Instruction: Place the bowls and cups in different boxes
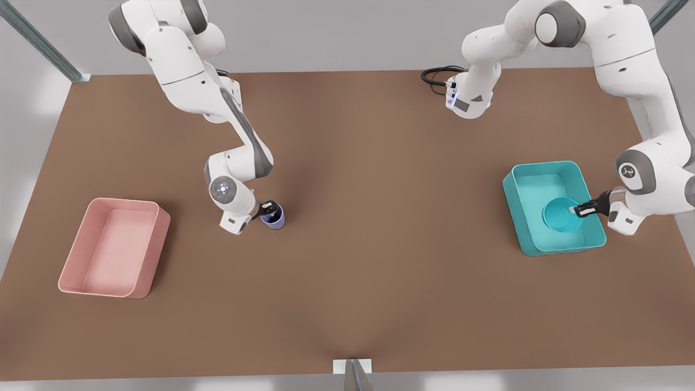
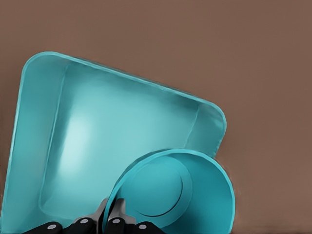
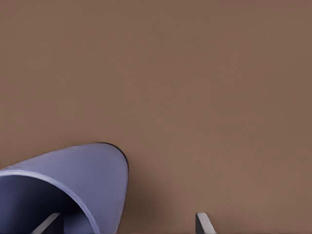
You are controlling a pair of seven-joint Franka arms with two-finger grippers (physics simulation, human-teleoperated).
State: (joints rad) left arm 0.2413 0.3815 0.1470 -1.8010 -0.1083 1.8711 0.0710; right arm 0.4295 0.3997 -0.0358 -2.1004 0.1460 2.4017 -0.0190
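The lavender-blue cup (image 1: 274, 219) stands on the brown table left of centre in the front view. My right gripper (image 1: 267, 209) is at its rim and open. In the right wrist view one fingertip (image 3: 48, 223) is inside the cup (image 3: 73, 185) and the other (image 3: 202, 222) is outside, wide apart. At the front view's right, my left gripper (image 1: 580, 209) is shut on the rim of the teal bowl (image 1: 559, 215), inside the outline of the teal box (image 1: 516, 198). In the left wrist view the bowl (image 2: 180, 190) looks tilted against the box (image 2: 97, 136), with my left gripper (image 2: 113, 222) on its rim.
The pale pink box (image 1: 117, 250) lies on the table at the front view's left with nothing in it. A black cable (image 1: 434, 76) coils at the table's far edge. Both arm bases rise from the far side.
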